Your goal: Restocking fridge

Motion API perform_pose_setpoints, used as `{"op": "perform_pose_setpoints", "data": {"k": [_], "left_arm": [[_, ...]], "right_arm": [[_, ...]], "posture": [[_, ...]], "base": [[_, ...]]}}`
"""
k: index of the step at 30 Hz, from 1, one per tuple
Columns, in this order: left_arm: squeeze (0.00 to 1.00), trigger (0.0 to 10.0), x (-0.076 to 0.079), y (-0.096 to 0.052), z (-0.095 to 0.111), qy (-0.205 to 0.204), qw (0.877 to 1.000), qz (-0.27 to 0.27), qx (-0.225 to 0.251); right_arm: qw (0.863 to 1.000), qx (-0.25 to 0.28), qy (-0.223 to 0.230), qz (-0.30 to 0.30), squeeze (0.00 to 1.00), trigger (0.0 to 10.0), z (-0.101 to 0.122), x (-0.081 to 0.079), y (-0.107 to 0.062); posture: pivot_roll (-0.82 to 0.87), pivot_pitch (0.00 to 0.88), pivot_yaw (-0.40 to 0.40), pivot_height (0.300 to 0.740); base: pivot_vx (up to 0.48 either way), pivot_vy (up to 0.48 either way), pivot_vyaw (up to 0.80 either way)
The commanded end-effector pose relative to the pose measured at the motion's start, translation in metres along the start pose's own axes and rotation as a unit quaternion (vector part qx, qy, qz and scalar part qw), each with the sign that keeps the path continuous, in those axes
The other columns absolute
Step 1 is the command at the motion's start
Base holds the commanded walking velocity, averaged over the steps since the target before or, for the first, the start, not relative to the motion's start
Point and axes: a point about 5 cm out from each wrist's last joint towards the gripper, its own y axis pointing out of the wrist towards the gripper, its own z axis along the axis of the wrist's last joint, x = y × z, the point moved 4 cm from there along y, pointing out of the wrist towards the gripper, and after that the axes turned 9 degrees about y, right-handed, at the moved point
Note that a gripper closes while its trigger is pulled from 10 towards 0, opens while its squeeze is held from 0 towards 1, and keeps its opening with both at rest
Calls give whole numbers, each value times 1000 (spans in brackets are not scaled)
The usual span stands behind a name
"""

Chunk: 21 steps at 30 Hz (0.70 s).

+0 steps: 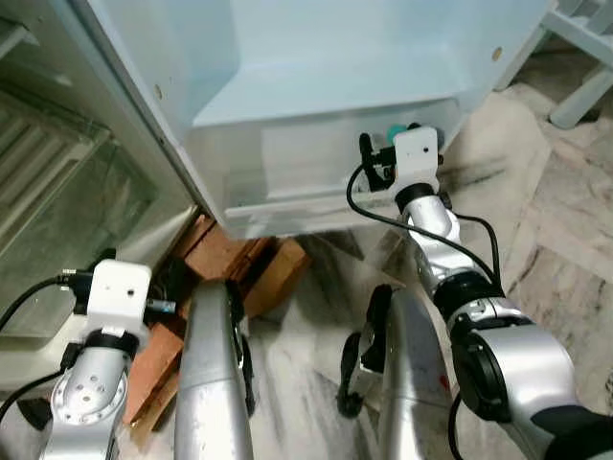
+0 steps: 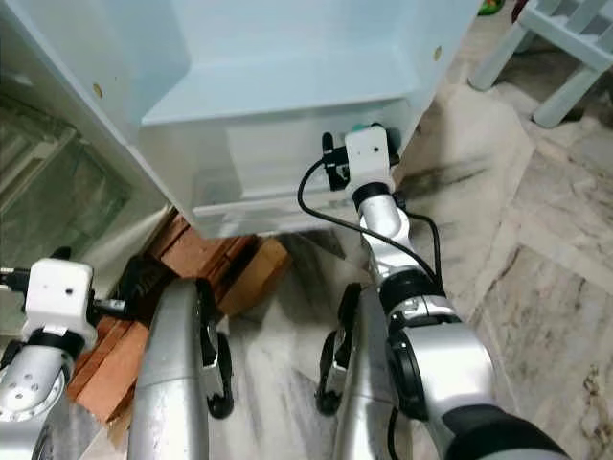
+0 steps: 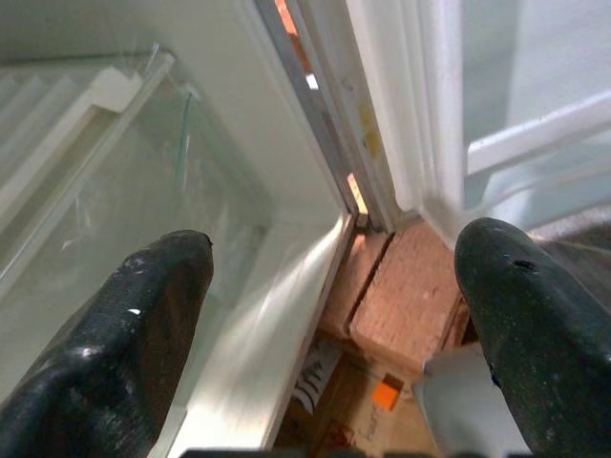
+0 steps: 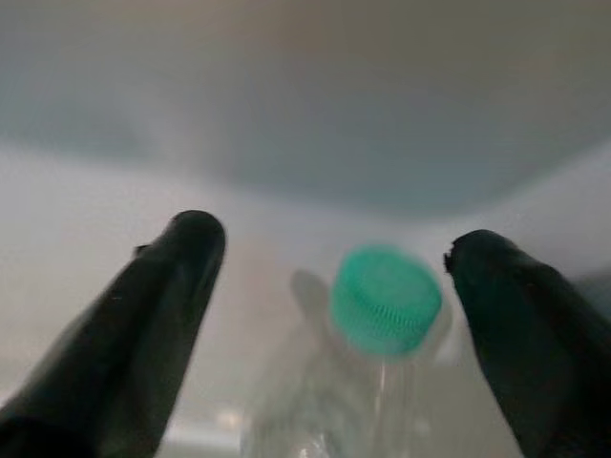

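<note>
A clear plastic bottle [image 4: 320, 405] with a green cap [image 4: 386, 300] stands in the white lower door shelf [image 1: 287, 163] of the open fridge. My right gripper [image 4: 334, 239] reaches into that shelf, open, one black finger on each side of the bottle's top and neither touching it. In the left eye view the green cap [image 1: 395, 131] peeks out just beyond the right wrist. My left gripper [image 3: 334, 258] hangs low at the left, open and holding nothing, pointing at the fridge's bottom corner.
Red bricks [image 1: 230, 254] prop up the fridge base below the door hinge. A glass shelf [image 1: 67, 192] lies inside the fridge body at the left. White furniture legs [image 1: 584, 57] stand at the far right on the marble floor [image 1: 556, 220].
</note>
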Motion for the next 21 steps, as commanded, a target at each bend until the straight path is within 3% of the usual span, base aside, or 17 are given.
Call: {"op": "perform_pose_setpoints", "data": {"k": [1,9,10,12,19,21], "left_arm": [[0,10000,3,-1,-10,2,1000,-3,-13],[0,10000,13,5,-14,-9,1000,-9,-11],[0,10000,17,7,-15,-13,1000,-10,-10],[0,10000,18,9,-15,-16,1000,-7,-7],[0,10000,17,19,-13,-22,1000,6,6],[0,10000,20,21,-16,-20,1000,5,4]], "right_arm": [[1000,16,13,-2,1000,10000,6,3,-1],[997,-11,60,38,1000,10000,-21,-17,-34],[997,-8,61,54,1000,10000,-28,-23,-52],[996,6,54,71,1000,10000,-28,-27,-68],[998,21,31,60,1000,10000,-23,-24,-103],[999,2,38,26,984,10000,-29,-17,-117]], "posture": [[228,197,10,527],[186,132,10,527],[176,106,7,527],[169,95,8,527],[148,52,3,527],[146,12,-6,527]], "base": [[0,0,0],[0,0,0],[0,0,0],[0,0,0],[0,0,0],[0,0,0]]}}
